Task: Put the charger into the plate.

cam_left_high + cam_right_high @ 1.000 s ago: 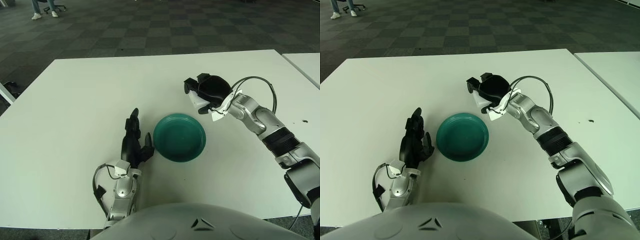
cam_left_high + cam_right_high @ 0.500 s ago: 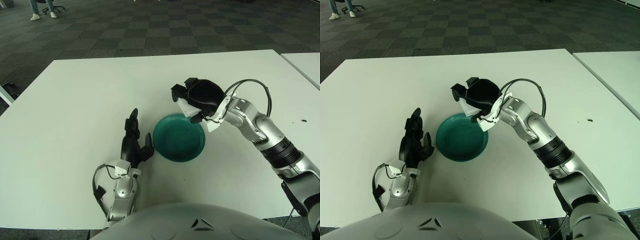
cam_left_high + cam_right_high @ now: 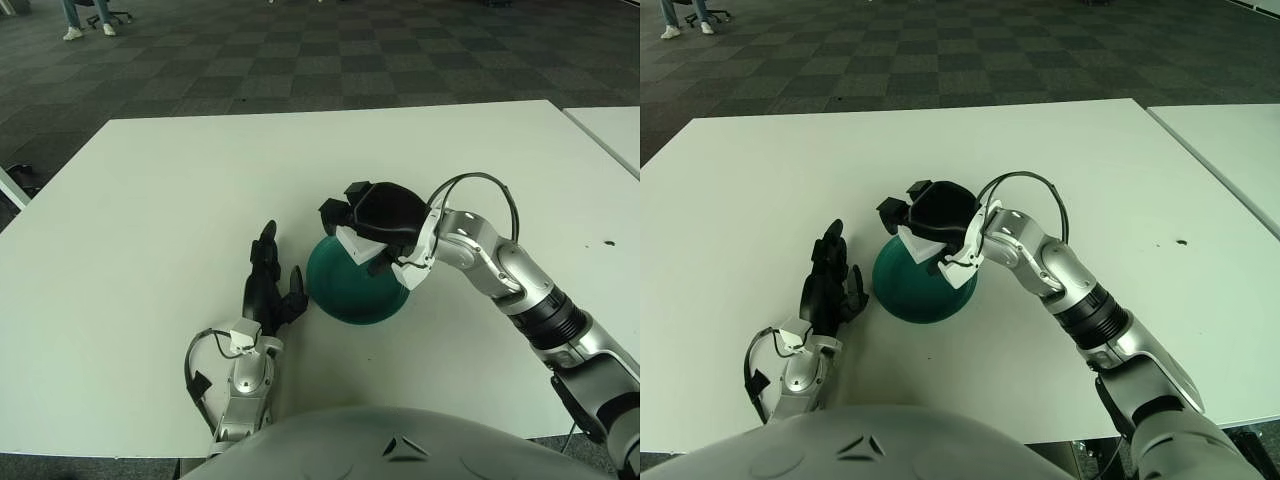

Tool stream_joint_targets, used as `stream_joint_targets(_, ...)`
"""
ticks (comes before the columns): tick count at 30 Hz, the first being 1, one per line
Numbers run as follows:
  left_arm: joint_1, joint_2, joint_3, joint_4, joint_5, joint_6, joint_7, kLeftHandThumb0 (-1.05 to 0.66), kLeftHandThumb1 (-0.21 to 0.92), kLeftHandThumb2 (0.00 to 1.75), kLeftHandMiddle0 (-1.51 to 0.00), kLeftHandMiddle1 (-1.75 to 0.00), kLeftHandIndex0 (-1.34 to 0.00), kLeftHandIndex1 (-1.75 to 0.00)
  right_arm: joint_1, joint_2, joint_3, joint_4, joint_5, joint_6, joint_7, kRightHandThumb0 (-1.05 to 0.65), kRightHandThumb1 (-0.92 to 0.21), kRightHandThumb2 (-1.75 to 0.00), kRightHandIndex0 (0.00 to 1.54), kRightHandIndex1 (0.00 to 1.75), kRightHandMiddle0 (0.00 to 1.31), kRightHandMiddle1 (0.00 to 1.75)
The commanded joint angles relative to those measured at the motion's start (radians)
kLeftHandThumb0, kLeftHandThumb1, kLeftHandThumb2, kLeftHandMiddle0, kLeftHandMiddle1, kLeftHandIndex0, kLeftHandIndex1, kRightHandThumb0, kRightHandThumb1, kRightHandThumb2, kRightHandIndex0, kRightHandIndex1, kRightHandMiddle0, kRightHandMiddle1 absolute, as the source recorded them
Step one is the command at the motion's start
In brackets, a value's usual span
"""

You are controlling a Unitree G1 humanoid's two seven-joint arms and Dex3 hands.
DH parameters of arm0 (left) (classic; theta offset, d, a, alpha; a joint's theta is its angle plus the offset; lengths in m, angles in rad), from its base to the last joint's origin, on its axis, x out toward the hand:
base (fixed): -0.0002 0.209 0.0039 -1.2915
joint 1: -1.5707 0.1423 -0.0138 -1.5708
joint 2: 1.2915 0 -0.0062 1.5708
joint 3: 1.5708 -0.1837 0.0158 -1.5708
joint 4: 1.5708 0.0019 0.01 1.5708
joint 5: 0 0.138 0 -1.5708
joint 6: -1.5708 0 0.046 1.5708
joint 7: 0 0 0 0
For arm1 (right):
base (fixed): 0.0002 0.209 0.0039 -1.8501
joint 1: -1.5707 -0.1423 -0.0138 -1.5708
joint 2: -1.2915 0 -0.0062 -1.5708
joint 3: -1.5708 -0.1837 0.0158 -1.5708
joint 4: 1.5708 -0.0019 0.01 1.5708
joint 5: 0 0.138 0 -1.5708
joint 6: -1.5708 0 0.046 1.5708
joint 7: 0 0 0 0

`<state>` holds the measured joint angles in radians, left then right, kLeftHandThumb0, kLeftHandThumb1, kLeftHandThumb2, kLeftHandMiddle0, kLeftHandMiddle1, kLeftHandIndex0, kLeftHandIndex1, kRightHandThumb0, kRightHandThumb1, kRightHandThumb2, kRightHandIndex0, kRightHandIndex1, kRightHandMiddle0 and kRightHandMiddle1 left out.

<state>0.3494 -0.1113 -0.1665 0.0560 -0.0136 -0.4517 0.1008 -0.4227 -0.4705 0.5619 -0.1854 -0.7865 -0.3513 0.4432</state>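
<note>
A dark green plate (image 3: 355, 290) sits on the white table near its front middle. My right hand (image 3: 372, 222) is shut on a white charger (image 3: 354, 243) and holds it just above the plate's far left part. The black fingers cover most of the charger. The same hand shows in the right eye view (image 3: 930, 215) over the plate (image 3: 915, 295). My left hand (image 3: 268, 287) hovers above the table just left of the plate, fingers stretched out and empty.
The white table (image 3: 150, 200) spreads wide to the left and back. A second white table (image 3: 615, 130) stands at the far right. A small dark speck (image 3: 608, 241) lies near the right edge. Dark checkered floor lies beyond.
My right hand has carried the charger leftward and toward me, from beyond the plate's far right rim to over the plate. The left hand has not moved.
</note>
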Motion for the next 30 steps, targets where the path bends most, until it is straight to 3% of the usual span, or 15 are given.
stream_joint_targets(1, -0.015, -0.014, 0.003, -0.009, -0.002, 0.006, -0.008, -0.93, 0.92, 0.95, -0.06, 0.0, 0.0, -0.34, 0.021, 0.03, 0.045, 0.01, -0.05, -0.024, -0.022, -0.45, -0.43, -1.1, 0.99, 1.75, 0.59, 1.64)
stream_joint_targets(9, -0.022, 0.002, 0.001, -0.026, 0.009, -0.003, -0.029, -0.93, 0.92, 0.96, -0.02, 0.0, 0.0, -0.16, 0.01, 0.058, 0.075, 0.108, -0.04, -0.109, -0.051, -0.44, -0.45, -1.05, 1.0, 1.75, 0.6, 1.6)
stream_joint_targets(14, 0.009, 0.018, -0.019, -0.121, 0.025, 0.078, -0.046, -0.96, 0.92, 0.98, 0.0, 0.0, 0.0, -0.07, 0.05, 0.085, 0.049, 0.111, -0.008, -0.061, -0.032, -0.44, -0.44, -1.03, 1.07, 1.75, 0.63, 1.57)
stream_joint_targets(19, 0.019, 0.007, -0.026, -0.153, 0.024, 0.144, -0.045, -0.99, 0.92, 0.99, 0.0, 0.0, 0.0, -0.03, 0.038, 0.082, 0.044, 0.139, -0.004, -0.025, 0.006, -0.44, -0.46, -0.94, 1.09, 1.75, 0.67, 1.48)
stream_joint_targets(26, 0.022, -0.001, -0.031, -0.152, 0.049, 0.141, -0.025, -1.0, 0.92, 0.99, 0.0, 0.0, 0.0, -0.02, 0.0, 0.078, 0.069, 0.203, -0.031, -0.023, 0.059, -0.44, -0.48, -0.85, 1.09, 1.75, 0.72, 1.39)
stream_joint_targets(30, 0.025, 0.003, -0.034, -0.152, 0.064, 0.124, -0.023, -1.0, 0.92, 0.99, 0.0, 0.0, 0.0, -0.02, -0.015, 0.068, 0.076, 0.25, -0.077, -0.045, 0.013, -0.44, -0.49, -0.83, 1.09, 1.75, 0.72, 1.38)
